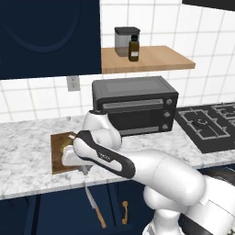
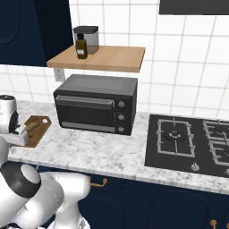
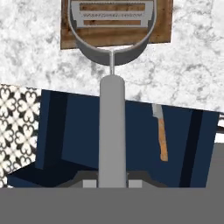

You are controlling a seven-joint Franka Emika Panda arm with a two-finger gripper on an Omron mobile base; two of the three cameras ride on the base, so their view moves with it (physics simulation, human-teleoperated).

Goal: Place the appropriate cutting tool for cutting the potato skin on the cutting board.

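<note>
My gripper [image 3: 112, 181] is shut on the thin grey handle of the cutting tool [image 3: 112, 127], a silver peeler. Its wide rounded head hangs over the near edge of the dark brown cutting board [image 3: 162, 24]. In the left base view the hand [image 1: 82, 166] hovers at the front of the cutting board [image 1: 58, 153], near the counter's edge. A small yellowish-green potato [image 2: 32, 126] lies on the cutting board [image 2: 41, 121], just beyond the hand. The knife [image 1: 95, 207] with the orange-brown handle shows below the counter edge, in front of the blue cabinets, and again as the knife [image 3: 161, 133] in the hand view.
A black toaster oven [image 1: 135, 105] stands on the marble counter behind the arm. Further right lies the gas hob [image 1: 209, 124]. A wooden shelf [image 1: 151, 58] above holds a grey canister and a brown bottle. Blue cabinet fronts [image 3: 78, 131] fall away below the counter edge.
</note>
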